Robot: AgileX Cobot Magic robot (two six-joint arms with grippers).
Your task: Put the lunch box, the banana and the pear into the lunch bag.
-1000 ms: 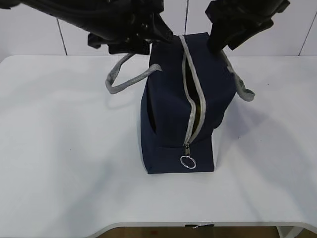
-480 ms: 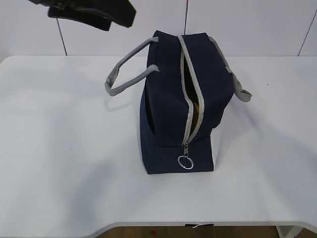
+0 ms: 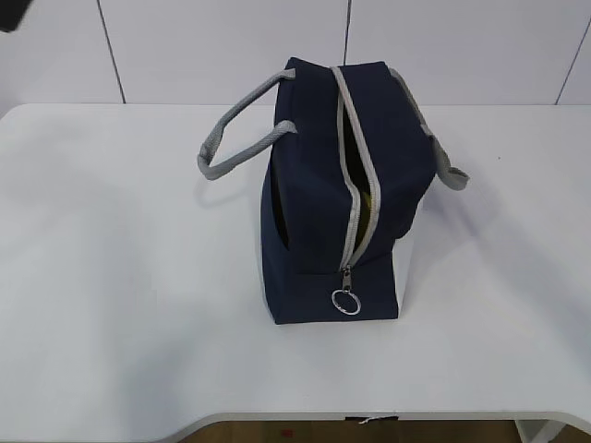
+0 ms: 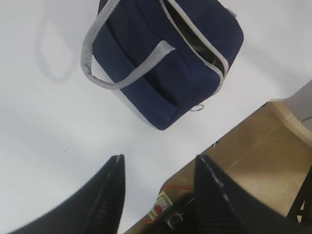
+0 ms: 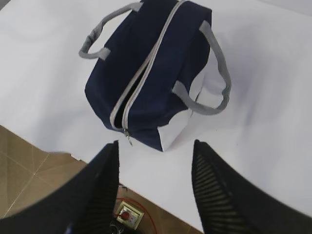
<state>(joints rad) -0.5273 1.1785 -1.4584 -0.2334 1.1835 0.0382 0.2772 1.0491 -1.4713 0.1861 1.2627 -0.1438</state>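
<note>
Navy lunch bag (image 3: 314, 203) mid-table (image 3: 111, 277), wide white margins around.

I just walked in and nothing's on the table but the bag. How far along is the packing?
Looks essentially done: no food lies loose on the table, and something yellow shows through the lunch bag's open zipper. The box itself can't be seen. Nothing is in hand; the left gripper and right gripper are open and empty, drawn back clear of the bag.
</note>
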